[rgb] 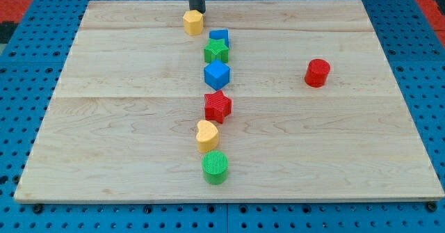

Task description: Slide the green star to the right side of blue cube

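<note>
The green star (pixel 216 50) lies near the view's top centre, just below a small blue block (pixel 220 36) and touching or nearly touching it. The blue cube (pixel 217 74) sits right below the green star. My tip (pixel 197 10) is at the view's top, directly above a yellow hexagon block (pixel 193 22) and touching it or nearly so. The tip is up and to the left of the green star, with a gap between them.
A red star (pixel 218 106), a yellow heart (pixel 207 135) and a green cylinder (pixel 215 166) continue the column downward. A red cylinder (pixel 318 73) stands alone at the view's right. The wooden board (pixel 104 135) rests on a blue pegboard.
</note>
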`<state>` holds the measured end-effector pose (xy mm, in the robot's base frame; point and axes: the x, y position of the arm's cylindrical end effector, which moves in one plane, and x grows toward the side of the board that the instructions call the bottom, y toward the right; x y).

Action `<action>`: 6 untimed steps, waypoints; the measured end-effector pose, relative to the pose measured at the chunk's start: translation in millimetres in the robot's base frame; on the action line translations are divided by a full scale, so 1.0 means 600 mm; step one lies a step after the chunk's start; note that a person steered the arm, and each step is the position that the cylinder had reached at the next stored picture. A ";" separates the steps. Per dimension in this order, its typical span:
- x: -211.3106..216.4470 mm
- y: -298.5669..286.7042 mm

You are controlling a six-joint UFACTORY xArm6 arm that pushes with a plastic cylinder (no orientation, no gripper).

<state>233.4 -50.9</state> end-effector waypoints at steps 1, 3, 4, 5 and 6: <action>0.094 -0.052; 0.179 0.132; 0.212 0.147; 0.201 0.047; 0.275 0.109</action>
